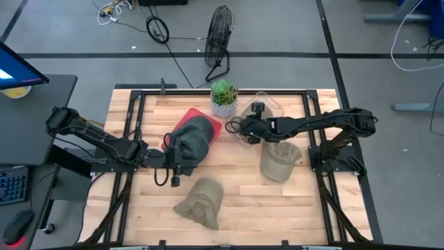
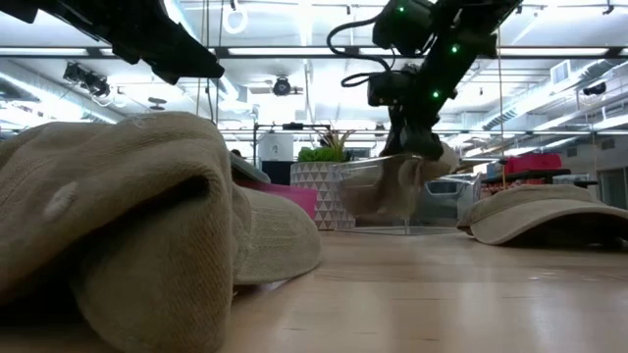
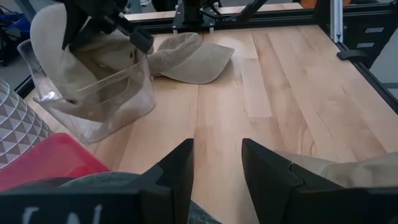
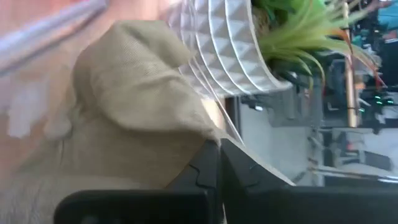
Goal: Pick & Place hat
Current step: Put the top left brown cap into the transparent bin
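Observation:
A tan hat (image 4: 130, 93) hangs from my shut right gripper (image 4: 219, 155) inside a clear plastic container (image 3: 99, 106), beside the white plant pot (image 1: 223, 105). The gripper (image 1: 248, 130) stands over the container's left side. My left gripper (image 3: 217, 165) is open and well above the table, over the near edge of a dark grey-green hat (image 1: 195, 135), which lies on a red mat (image 1: 208, 119). Two more tan hats lie on the table: one (image 1: 279, 160) under the right arm, one (image 1: 201, 201) near the near edge. My right gripper pinches a raised fold of the tan hat's cloth (image 4: 186, 134) between its two shut fingers, coming from above and slanting down. The hat (image 2: 392, 186) hangs slack below the fingers, inside the clear container. My left gripper: I cannot tell whether it touches the dark hat.
A potted plant (image 1: 223, 94) stands at the table's far edge, left of the container. A black frame (image 1: 139, 97) runs around the table. Bare wood (image 1: 243, 173) lies between the two loose tan hats. A fan (image 1: 218, 35) stands on the floor beyond.

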`<state>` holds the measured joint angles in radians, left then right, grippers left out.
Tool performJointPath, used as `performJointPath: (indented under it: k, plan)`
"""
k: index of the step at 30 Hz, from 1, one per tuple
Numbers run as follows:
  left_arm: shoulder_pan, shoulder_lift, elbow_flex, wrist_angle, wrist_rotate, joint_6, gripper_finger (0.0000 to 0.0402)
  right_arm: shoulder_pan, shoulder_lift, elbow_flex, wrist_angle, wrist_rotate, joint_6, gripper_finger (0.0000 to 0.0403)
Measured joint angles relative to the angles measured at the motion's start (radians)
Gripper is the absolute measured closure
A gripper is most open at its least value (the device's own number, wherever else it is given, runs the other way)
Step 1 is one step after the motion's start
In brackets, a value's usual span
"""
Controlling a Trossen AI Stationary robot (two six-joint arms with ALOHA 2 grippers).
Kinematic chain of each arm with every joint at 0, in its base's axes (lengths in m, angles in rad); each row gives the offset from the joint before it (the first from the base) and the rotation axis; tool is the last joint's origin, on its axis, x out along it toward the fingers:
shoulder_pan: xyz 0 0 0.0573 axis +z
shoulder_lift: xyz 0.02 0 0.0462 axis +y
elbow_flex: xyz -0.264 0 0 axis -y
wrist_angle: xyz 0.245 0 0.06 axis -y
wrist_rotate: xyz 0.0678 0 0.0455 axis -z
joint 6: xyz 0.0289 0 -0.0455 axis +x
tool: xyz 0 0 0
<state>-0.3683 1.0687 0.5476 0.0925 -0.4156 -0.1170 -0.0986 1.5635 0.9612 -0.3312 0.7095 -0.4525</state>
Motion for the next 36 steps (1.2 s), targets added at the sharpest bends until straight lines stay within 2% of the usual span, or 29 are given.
performJointPath:
  k: [4,9,14,17,21,25,30,33,36]
  plan:
    - [0.0,0.0,0.0,0.0,0.0,0.008,0.0264,-0.018,0.0,-0.003,0.012,-0.053,0.037,0.0389]
    - [0.0,0.0,0.0,0.0,0.0,0.009,0.0264,-0.076,0.0,-0.004,0.013,-0.068,0.109,0.0366]
    - [0.001,0.0,0.0,-0.001,0.0,0.005,0.0264,-0.131,0.0,-0.004,0.015,-0.144,0.235,0.0322]
    - [0.001,0.0,0.0,-0.001,0.0,0.0,0.0264,-0.145,-0.007,-0.004,0.009,-0.148,0.284,0.0291]
    - [0.001,0.0,0.0,-0.002,0.0,-0.002,0.0264,-0.121,-0.045,0.037,-0.074,-0.15,0.306,0.0254]
    - [0.001,0.0,0.0,-0.002,0.0,-0.003,0.0264,-0.052,-0.1,0.117,-0.239,-0.153,0.423,0.0234]
    - [0.001,0.0,0.0,-0.002,0.0,-0.003,0.0264,0.027,-0.146,0.141,-0.343,-0.155,0.547,0.0249]
    - [0.001,0.0,0.0,-0.002,0.0,-0.003,0.0264,0.037,-0.14,0.134,-0.414,-0.162,0.661,0.0283]
    - [0.001,0.0,0.0,-0.002,0.0,-0.003,0.0264,0.03,-0.119,0.096,-0.429,-0.215,0.729,0.0334]
